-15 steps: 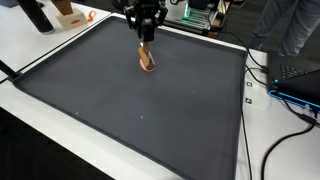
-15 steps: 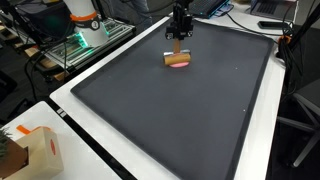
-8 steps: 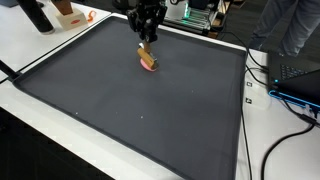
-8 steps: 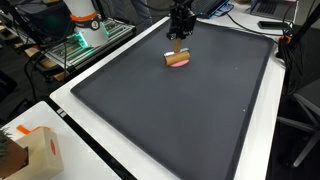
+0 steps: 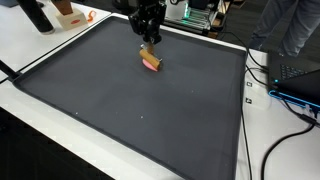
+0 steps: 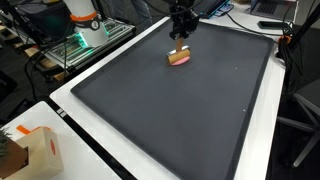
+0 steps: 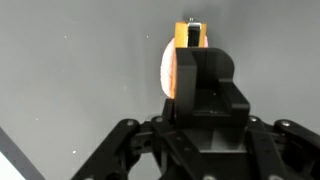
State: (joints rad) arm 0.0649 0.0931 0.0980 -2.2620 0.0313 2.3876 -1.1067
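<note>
- Gripper (image 5: pixel 150 40) hangs over the far part of the dark grey mat (image 5: pixel 150 125), close to the mat's far edge in both exterior views
- Fingers pinched tight on the upper end of a small wooden roller, with a separate pink piece of dough under it; I read that as a firm grip
- The object hangs below the gripper (image 6: pixel 181 36) at a slant, with its lower end at or just above the mat (image 6: pixel 180 120); I cannot tell whether it touches
- Wrist view: a black finger (image 7: pixel 205 90) covers most of the object (image 7: pixel 169 72); the dough's pale rounded side and the roller's yellow top stick out past it, with plain grey mat behind
- The gripper (image 7: pixel 193 58) looks straight down at the mat in that view
- Mat surface is flat, matt and uniform, with a few pale specks; it has a thin black border
- The mat lies on a white table (image 5: pixel 40 110), which shows as a bare strip round the mat's edges
- Off the mat's near corner in an exterior view, a cardboard box (image 6: pixel 35 150) sits across a dark gap from the white strip
- Beyond the mat's far edge there is a white post with an orange ring (image 6: pixel 82 15) and green-lit electronics (image 6: pixel 80 45)
- Off the mat's side edge in an exterior view, black cables (image 5: pixel 268 105) trail over the table towards a dark device with a blue light (image 5: pixel 300 85)
- Room looks like a lab bench setup, with clutter all round the mat
</note>
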